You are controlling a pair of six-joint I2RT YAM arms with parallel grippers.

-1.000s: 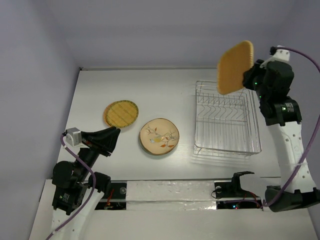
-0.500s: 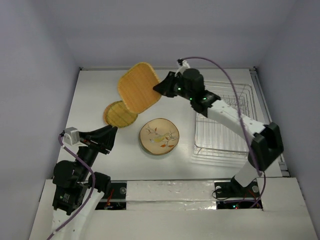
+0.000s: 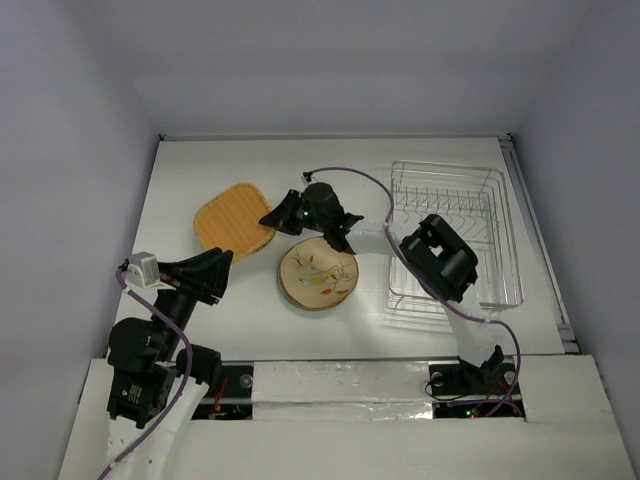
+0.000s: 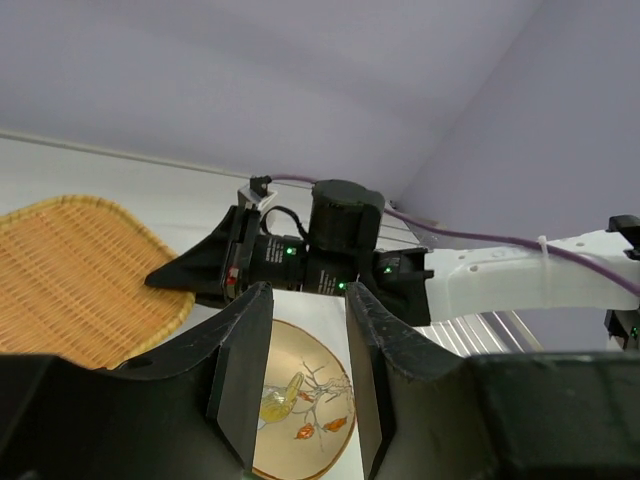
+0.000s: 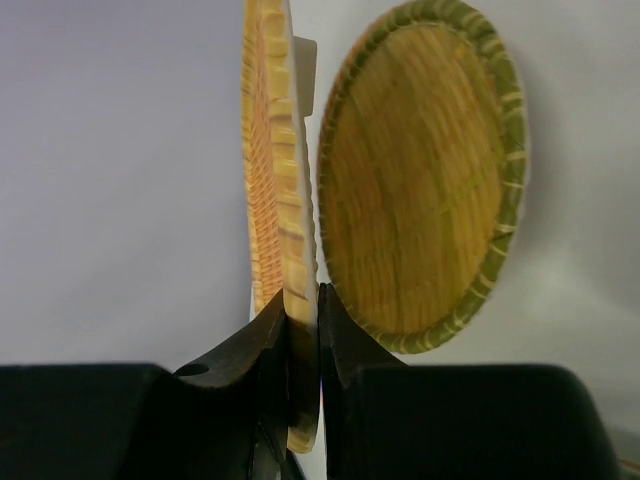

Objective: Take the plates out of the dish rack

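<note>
The right gripper (image 5: 302, 300) pinches the right rim of the rounded-square orange woven plate (image 3: 228, 217), its fingers pressed against both faces. It holds the plate low and nearly flat at the left-centre of the table (image 3: 350, 175). The plate hangs over the round woven plate (image 5: 420, 180) with the green rim, with a gap between the two. The cream floral plate (image 3: 318, 273) lies flat just to the near right. The dish rack (image 3: 455, 235) stands well apart on the right. The left gripper (image 4: 305, 295) hovers at the near left, jaws slightly spread around nothing.
</note>
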